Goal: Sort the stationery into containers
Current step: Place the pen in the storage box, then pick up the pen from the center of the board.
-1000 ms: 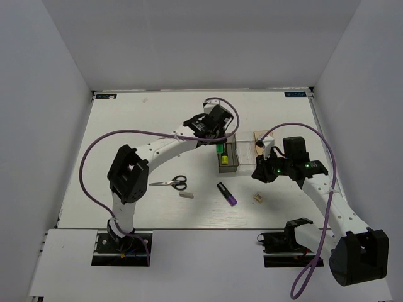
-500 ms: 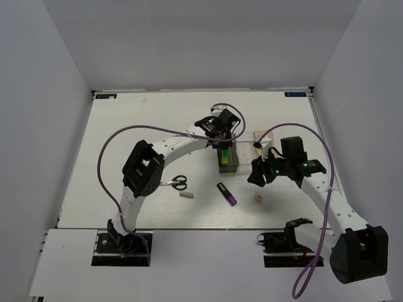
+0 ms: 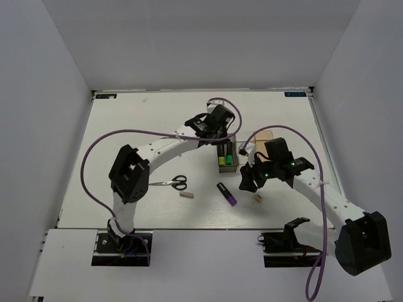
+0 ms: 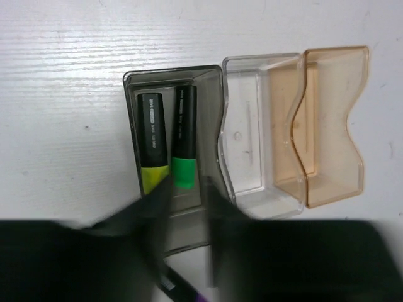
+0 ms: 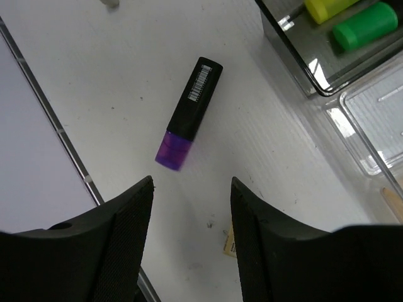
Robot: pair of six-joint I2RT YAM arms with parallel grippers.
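The purple highlighter (image 5: pixel 189 113) lies flat on the white table (image 3: pixel 157 113), apart from the near end of the dark smoky box (image 4: pixel 173 72). The grey block (image 3: pixel 186 195) is to its left and the tan cube (image 3: pixel 257 197) to its right. In my right wrist view my own finger covers most of that cube. The frame edge there crops the yellow highlighter (image 4: pixel 153 143) and green highlighter (image 4: pixel 184 137), which lie side by side in the dark box. My right gripper (image 5: pixel 191 189) hangs near the purple one, forearm reaching in toward the table's middle, jaws spread and empty. My left gripper (image 4: pixel 187 189) hovers above the dark box, its fingers blurred, nearly closed and holding nothing. The purple highlighter's long axis runs diagonally, purple end toward the near right, black body toward the far left.
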